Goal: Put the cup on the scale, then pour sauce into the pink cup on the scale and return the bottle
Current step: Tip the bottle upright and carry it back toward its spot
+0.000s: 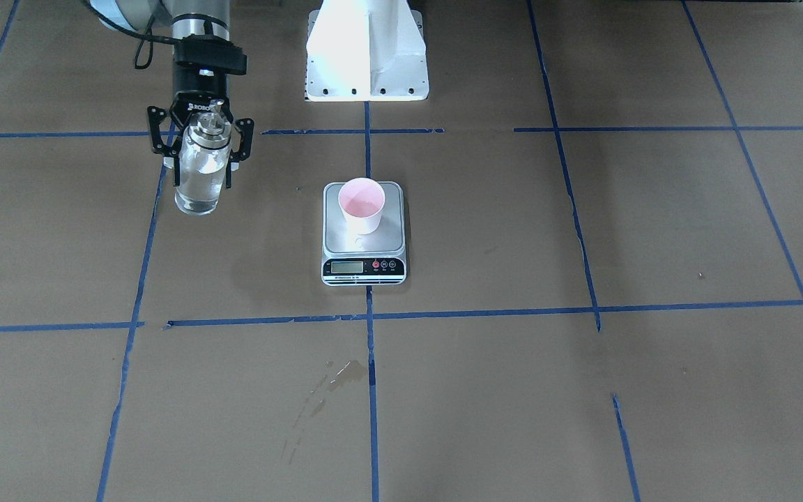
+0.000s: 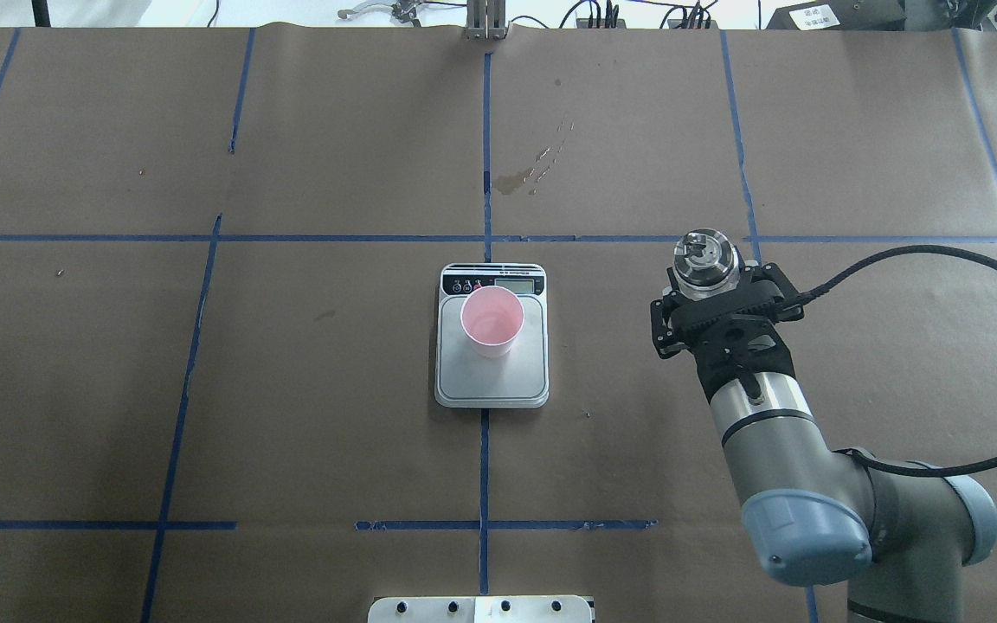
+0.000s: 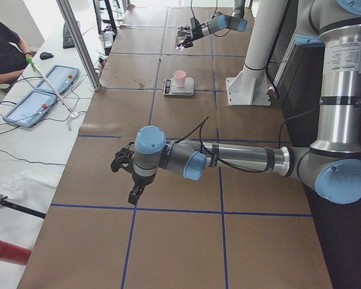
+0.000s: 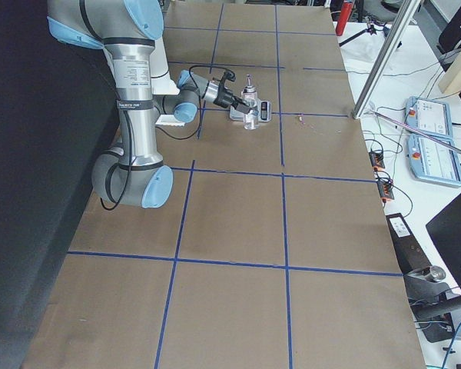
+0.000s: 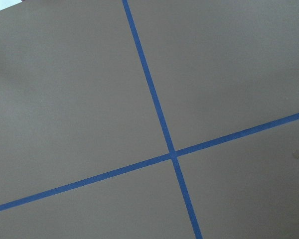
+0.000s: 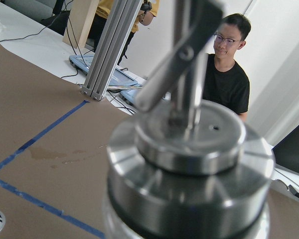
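Front-facing view: the right gripper (image 1: 203, 162), at the picture's left, has its fingers clasped on the upper part of the bottle (image 1: 199, 173); the bottle's long axis is upright and clear sauce (image 1: 197, 196) shows through the glass; its base is clear of the table (image 1: 583, 390). The cup (image 1: 362, 204) stands upright on the scale (image 1: 364, 242), well apart from the bottle; whether it holds any liquid cannot be told.

Overhead view: the bottle's metal cap (image 2: 704, 256) is seen from above between the fingers of the right gripper (image 2: 709, 277); the cup (image 2: 492, 320) sits on the platform of the scale (image 2: 492, 382), toward its display end. From the fingers the cup lies to the robot's left and slightly nearer the robot; if the pour is yet to come, the carry would likely run that way, and the right arm is plainly the nearer one.

Exterior left view: the left gripper (image 3: 133, 190) hangs over bare paper, far from the scale (image 3: 178, 89); its fingers are apart.

Exterior right view: the bottle (image 4: 250, 108) is held in front of the scale (image 4: 265, 110); the cup is hidden.

Left wrist view: only brown paper and crossing blue tape (image 5: 172, 152).

Right wrist view: the blurred cap and its spout (image 6: 189, 164) fill the frame, pointing up; a person (image 6: 226, 82) stands beyond.
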Motion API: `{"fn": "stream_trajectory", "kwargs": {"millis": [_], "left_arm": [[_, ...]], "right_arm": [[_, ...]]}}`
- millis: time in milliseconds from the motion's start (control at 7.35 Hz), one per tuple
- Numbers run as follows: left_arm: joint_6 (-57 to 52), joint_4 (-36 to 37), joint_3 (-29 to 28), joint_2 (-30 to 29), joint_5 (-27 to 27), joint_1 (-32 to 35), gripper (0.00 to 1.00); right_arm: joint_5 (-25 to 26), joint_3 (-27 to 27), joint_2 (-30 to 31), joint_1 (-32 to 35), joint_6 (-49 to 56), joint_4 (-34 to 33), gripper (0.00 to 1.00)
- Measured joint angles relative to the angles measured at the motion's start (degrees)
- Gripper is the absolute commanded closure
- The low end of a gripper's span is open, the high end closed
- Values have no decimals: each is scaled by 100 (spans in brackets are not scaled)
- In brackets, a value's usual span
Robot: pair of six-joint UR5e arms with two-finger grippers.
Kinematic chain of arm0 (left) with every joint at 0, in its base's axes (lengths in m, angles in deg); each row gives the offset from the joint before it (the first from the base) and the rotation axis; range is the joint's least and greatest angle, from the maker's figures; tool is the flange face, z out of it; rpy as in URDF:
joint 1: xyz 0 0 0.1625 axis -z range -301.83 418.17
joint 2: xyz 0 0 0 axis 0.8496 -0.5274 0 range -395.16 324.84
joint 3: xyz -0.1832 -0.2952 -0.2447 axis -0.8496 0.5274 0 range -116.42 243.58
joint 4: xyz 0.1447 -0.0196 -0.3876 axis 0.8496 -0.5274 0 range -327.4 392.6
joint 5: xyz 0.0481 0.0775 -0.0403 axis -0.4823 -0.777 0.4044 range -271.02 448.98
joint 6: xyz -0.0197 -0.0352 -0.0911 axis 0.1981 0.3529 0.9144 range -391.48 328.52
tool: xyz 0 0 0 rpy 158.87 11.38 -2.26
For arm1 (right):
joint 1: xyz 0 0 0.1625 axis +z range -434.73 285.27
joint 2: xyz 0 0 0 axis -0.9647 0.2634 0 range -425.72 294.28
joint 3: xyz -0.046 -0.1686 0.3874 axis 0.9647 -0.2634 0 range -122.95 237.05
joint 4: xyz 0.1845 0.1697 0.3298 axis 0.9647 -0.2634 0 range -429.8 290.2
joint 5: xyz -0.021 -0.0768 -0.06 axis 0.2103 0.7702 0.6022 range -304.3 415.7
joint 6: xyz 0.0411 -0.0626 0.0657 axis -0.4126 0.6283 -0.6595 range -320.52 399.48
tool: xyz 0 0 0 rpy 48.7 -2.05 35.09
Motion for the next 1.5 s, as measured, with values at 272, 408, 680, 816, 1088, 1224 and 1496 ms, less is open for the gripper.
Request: {"fn": "stream_trajectory", "kwargs": {"millis": [272, 408, 680, 816, 1088, 1224, 1496], "left_arm": [[0, 0, 7, -32, 0, 0, 0], [0, 0, 21, -36, 0, 0, 0], [0, -5, 57, -39, 3, 6, 0], [1, -7, 79, -37, 2, 7, 0], [0, -9, 117, -31, 0, 9, 0], [1, -9, 133, -31, 2, 9, 0], [-1, -9, 143, -24, 2, 9, 0]], "right_arm": [[-270, -166, 342, 72, -804, 746, 100], [-472, -197, 447, 147, -1326, 886, 100], [-851, -253, 606, 350, -2069, 1073, 100], [-1118, -334, 652, 551, -2204, 1109, 100], [-1656, -761, 681, 976, -2337, 1137, 100], [-1694, -1034, 679, 1055, -2481, 1156, 100], [-1695, -1213, 656, 1081, -2711, 1162, 100]]}}
